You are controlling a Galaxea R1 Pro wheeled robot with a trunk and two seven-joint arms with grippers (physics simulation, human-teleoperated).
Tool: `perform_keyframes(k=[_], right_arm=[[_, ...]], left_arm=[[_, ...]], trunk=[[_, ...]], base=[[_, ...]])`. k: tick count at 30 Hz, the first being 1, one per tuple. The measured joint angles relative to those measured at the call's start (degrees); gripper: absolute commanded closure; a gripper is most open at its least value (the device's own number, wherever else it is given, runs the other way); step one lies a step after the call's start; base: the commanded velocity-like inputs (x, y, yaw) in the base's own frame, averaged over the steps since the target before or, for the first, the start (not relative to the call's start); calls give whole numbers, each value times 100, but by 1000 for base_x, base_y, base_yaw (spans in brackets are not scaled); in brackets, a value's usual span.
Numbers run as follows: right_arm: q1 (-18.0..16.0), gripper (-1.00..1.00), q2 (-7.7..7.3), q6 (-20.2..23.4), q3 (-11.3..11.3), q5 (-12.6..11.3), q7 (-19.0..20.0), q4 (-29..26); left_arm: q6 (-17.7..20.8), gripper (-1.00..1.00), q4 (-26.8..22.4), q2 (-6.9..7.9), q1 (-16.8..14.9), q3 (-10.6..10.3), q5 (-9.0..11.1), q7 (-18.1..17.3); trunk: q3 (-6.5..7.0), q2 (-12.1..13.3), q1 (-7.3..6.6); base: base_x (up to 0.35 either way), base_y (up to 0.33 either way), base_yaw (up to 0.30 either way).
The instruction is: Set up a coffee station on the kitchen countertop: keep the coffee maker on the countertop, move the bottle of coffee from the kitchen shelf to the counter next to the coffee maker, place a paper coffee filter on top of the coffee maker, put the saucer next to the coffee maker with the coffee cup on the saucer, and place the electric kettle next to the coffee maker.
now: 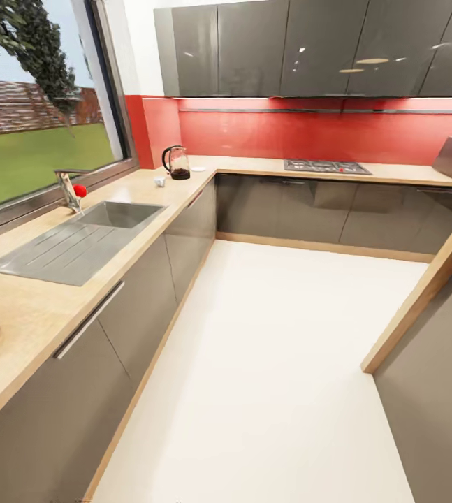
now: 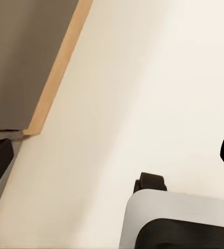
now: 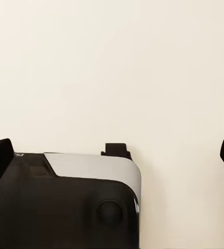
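Glass, dark in its lower half, the electric kettle [image 1: 177, 163] stands upright on the kitchen countertop [image 1: 37, 307], at about 11 o'clock in the head view, close to the corner below the red wall [image 1: 309, 136]. Just beside it, toward 7 o'clock, sits a tiny white object, apparently the coffee cup [image 1: 159, 181] (too small to confirm a handle). At 3 o'clock of the kettle lies a flat white item, possibly the saucer [image 1: 198, 168]; cup and saucer are apart.

Along the same desk toward 8 o'clock lies the steel sink [image 1: 79, 241], with its tap [image 1: 67, 188] and a red object [image 1: 79, 191] against the window [image 1: 33, 105]. A hob [image 1: 327, 167] is set in the far desk run at 1 o'clock.

Left tool [image 2: 112, 155]: fingers spread wide, released, above pale floor [image 1: 267, 363]. Right tool [image 3: 112, 153]: likewise spread, grasping nothing.
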Motion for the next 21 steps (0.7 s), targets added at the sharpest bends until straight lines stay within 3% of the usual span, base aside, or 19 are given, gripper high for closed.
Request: perform_keyframes(k=[8,21], right_arm=[[2,-100,-235,-226,-21,0,4,12],[2,-100,-246,-230,-21,1,-2,26]], left_arm=[[-1,-100,1,-2,-2,0,-4,-1],[1,-100,7,-9,-2,-9,-8,-2]], trunk=[[136,321,-176],[370,843,-462]], base=[[0,0,76],[0,0,1]])
